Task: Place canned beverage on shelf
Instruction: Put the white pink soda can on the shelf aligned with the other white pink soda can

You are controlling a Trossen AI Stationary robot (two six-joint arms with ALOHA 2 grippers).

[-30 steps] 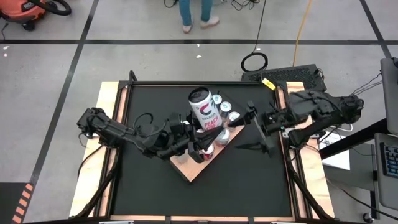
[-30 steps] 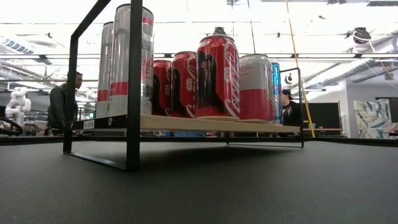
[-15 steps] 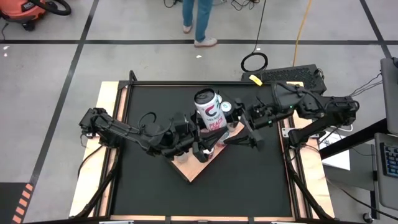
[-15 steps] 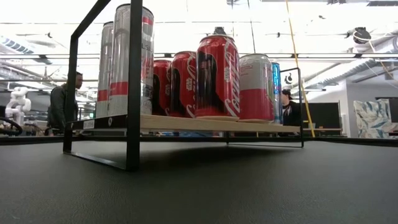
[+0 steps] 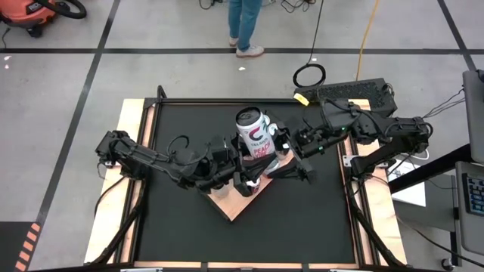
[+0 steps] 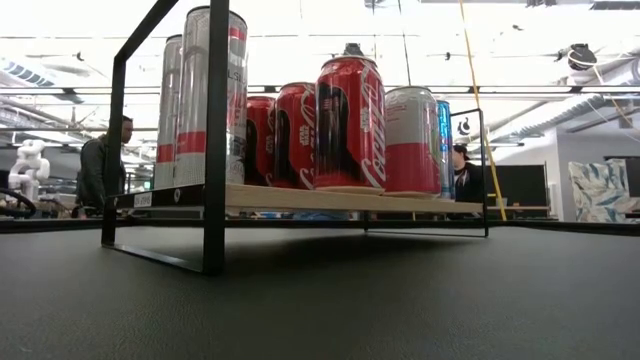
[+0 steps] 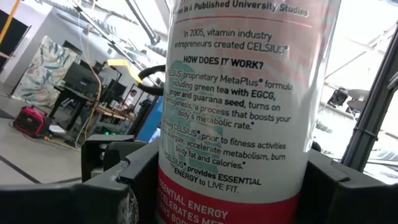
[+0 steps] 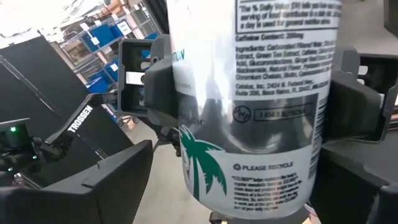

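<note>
A tall white can (image 5: 255, 137) with pink lettering is held upright, high above the shelf (image 5: 229, 208), a light wooden board on a black frame. My left gripper (image 5: 249, 175) reaches in from the table's left and is shut on the can (image 7: 236, 124). My right gripper (image 5: 292, 162) reaches in from the right and is open. Its fingers (image 8: 118, 180) stand on either side of the can's lower part (image 8: 249, 168), and a gap shows on one side. Several red, silver and blue cans (image 6: 350, 125) stand upright on the shelf board (image 6: 330, 198). My left gripper pinches the can's round wall between its two fingers (image 7: 124, 186), one on each side. In the right wrist view those fingers (image 8: 155, 81) sit about mid-height on the can. They come in about level from the table's left. The can stands upright, lifted clear of the shelf.
The shelf's black frame posts (image 6: 214, 140) rise above the board at its corners. The black tabletop (image 5: 181, 128) lies all around the shelf. A person (image 5: 246, 23) walks on the floor beyond the far edge, and people show in the room behind (image 6: 100, 160).
My right gripper has moved toward the table's left, up to the held can, and its open fingers now flank it. My left gripper and the can have shifted a little toward the right, and the can has stayed upright.
</note>
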